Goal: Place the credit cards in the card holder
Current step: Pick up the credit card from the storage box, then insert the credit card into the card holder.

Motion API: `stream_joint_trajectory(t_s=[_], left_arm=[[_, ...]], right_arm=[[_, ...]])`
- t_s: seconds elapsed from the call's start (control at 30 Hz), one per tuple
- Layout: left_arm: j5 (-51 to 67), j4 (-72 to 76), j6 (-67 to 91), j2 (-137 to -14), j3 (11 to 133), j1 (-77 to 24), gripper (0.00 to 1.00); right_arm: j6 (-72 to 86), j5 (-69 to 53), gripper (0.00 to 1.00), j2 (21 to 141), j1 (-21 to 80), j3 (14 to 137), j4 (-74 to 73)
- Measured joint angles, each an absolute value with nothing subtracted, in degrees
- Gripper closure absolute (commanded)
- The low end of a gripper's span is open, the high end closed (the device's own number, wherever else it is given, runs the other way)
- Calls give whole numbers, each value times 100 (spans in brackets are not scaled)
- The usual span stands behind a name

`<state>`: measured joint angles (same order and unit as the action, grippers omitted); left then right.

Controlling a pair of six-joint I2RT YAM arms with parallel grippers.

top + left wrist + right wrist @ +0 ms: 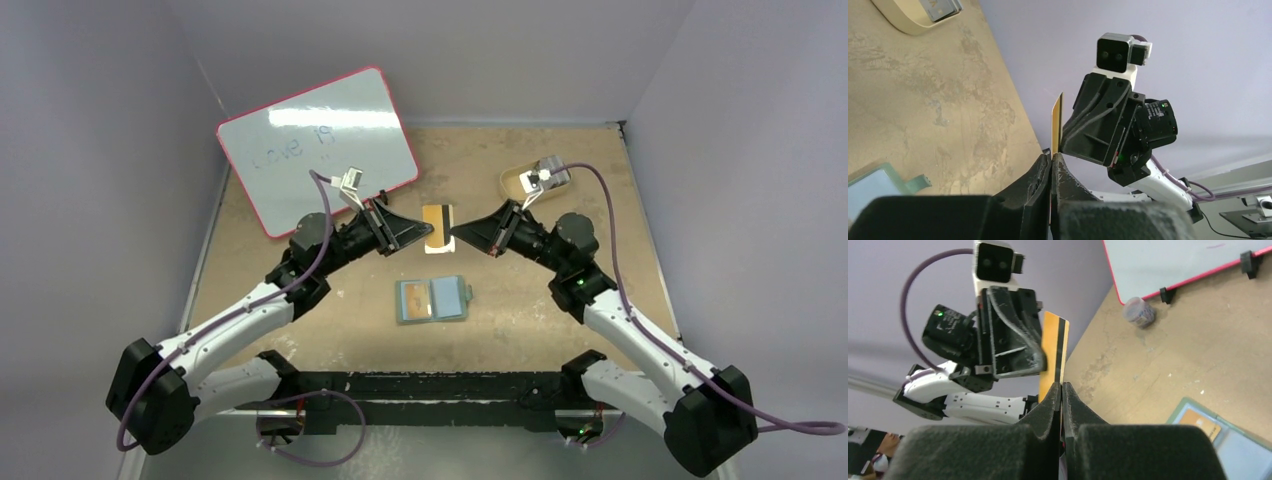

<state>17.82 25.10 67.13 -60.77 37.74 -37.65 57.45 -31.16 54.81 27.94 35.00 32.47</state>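
Card holder (432, 299) nearest the bases, lying open and flat on the worktop (345, 335), pale blue pockets up, something orange showing in one pocket. Just beyond it and up off the surface, gold card (437, 228) with its dark stripe, caught between two arms at once: left jaws pinched tight on the left edge, right jaws pinched tight on the right edge, tips facing each other across the plastic. Seen from above, long axis running away from the bases, crosswise to both grips. Looks like a handover in mid-air, neither side let go yet. Key line for the next move: holder straight back toward the bases from the card, about midway between the arms, neither clearly nearer. Farther off, tan tray (520, 182) with something grey inside at right, whiteboard (315, 150) at left, both well apart from the action.
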Motion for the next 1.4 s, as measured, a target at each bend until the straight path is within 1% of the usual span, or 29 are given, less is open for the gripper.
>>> stream_joint_trajectory(t_s=[0.1,0.2,0.27,0.37,0.43,0.53,0.7,0.9,1.0,1.13,1.2,1.33,1.4], left_arm=[[1754,2421,6678,-6034,3767,-3769,100],[1621,2123,6617,-6034,3704,-3769,100],[1522,1826,6517,-6049,3625,-3769,100],[1420,1590,6429,-6128,3371,-3769,100],[1367,1472,6379,-6243,3168,-3769,100],[1347,1439,6342,-6499,2847,-3769,100],[1483,1675,6346,-7177,2543,-3769,100],[1656,1999,6342,-7802,2536,-3769,100],[1697,2137,6344,-8031,2536,-3769,100],[1765,2307,6344,-8337,2536,-3769,100],[1769,2305,6342,-8409,2536,-3769,100],[1754,2265,6274,-8431,2539,-3769,100],[1730,2213,6204,-8431,2536,-3769,100]], right_arm=[[5618,-2954,70,5502,2812,3505,2836],[5343,-2648,59,5448,2823,3553,2215],[5103,-2370,54,5422,2823,3588,1787],[4742,-1951,51,5524,2823,3629,1199],[4517,-1686,49,5771,2823,3642,860],[4300,-1404,41,6233,2829,3638,427],[3994,-1190,41,6836,2985,3636,86],[3780,-751,41,7623,3524,3802,-314],[3734,-523,46,7913,3736,3959,-454],[3701,-333,60,8289,3922,4104,-425],[3712,-257,64,8364,3975,4104,-403],[3769,-86,66,8405,4040,4104,-403],[3793,43,63,8396,4071,4104,-427]])
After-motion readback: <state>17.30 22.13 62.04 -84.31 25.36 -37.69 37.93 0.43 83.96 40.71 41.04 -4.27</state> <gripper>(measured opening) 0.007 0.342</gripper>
